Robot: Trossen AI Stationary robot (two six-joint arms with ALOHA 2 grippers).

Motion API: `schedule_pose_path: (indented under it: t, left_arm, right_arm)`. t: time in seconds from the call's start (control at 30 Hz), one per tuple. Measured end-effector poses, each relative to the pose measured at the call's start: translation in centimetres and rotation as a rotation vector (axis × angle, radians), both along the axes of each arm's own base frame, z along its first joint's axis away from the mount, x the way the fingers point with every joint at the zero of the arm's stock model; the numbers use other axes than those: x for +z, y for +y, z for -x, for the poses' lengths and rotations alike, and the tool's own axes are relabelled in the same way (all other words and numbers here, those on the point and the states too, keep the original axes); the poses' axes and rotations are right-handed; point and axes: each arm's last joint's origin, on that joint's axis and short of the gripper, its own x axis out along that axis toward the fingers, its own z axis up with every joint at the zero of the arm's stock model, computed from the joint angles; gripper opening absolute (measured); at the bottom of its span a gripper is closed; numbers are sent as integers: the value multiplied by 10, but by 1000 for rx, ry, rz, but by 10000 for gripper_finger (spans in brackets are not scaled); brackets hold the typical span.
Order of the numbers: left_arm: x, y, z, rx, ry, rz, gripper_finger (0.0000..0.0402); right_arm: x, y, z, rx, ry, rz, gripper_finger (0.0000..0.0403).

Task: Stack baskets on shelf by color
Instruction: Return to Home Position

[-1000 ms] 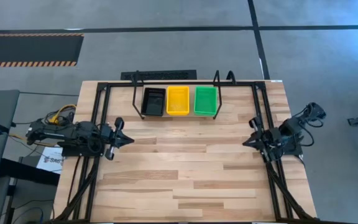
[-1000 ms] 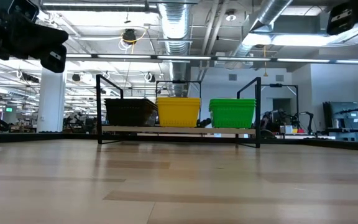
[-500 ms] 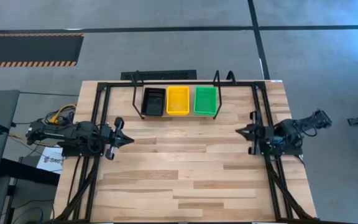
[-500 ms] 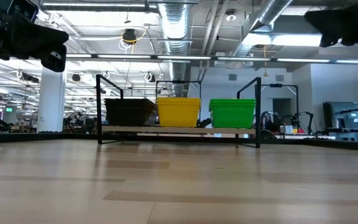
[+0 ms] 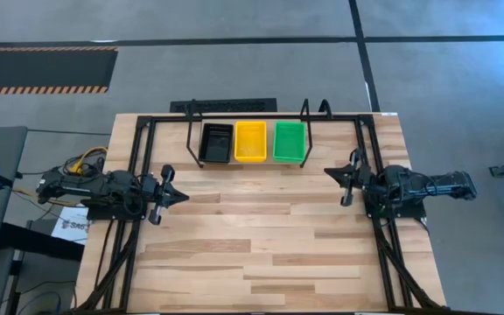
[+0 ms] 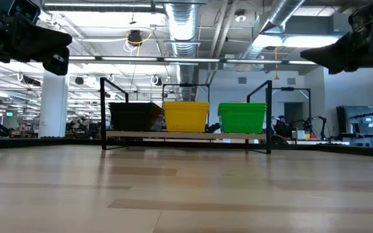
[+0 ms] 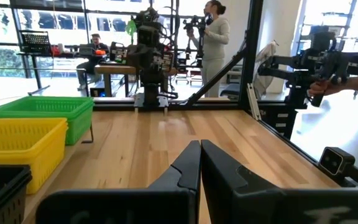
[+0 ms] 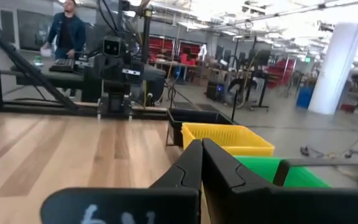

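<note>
the table carried the shelf at its far edge, and the baskets sat on it side by side by colour, black, yellow and green, so i judged the sorting done. the left gripper hung at the table's left edge and the right gripper near the green one, each with fingers pressed together on nothing, which suited parking both arms clear of the shelf.
</note>
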Motion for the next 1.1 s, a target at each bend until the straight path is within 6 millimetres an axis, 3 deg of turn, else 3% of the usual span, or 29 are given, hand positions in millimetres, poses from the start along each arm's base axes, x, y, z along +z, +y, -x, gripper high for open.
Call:
schedule_pose_path:
  t: [1.1]
  left_arm:
    - [-1, 1, 0, 37, 13, -54, 0]
  right_arm:
    - [-6, 2, -1, 49, 61, -6, 32]
